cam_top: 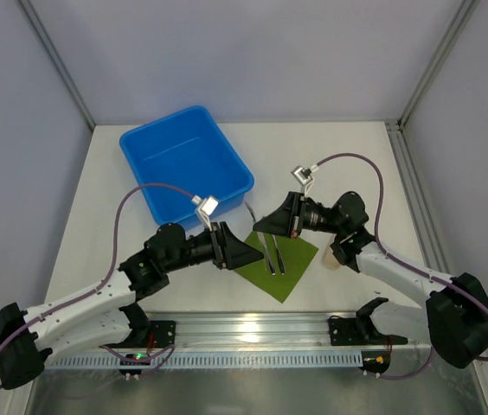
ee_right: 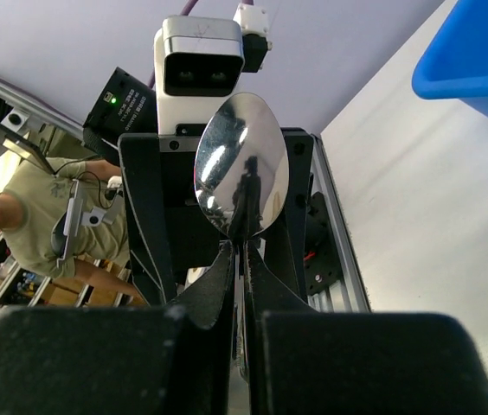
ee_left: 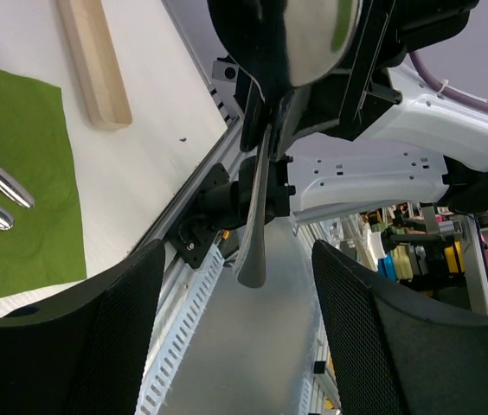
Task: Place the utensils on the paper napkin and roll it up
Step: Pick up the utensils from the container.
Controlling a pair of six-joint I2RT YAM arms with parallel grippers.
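Spoon: one, bowl toward my left wrist camera
Right gripper: clamps spoon
Left gripper: apart
Napkin: two utensils, axes toward table's near edge

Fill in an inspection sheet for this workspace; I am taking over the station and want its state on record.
Surface: white table, bare where it shows.
Job's things: green napkin flat near the front edge; two utensils side by side on it; spoon held in the air.
Clutter: blue bin, nothing seen inside; beige oblong tray on the table, off the napkin.
Grippers: right gripper shut on the spoon's neck; left gripper open, fingers either side of the handle, apart from it.
Cables: purple cables loop above each arm.
Surroundings: grey walls; person beyond the rail.
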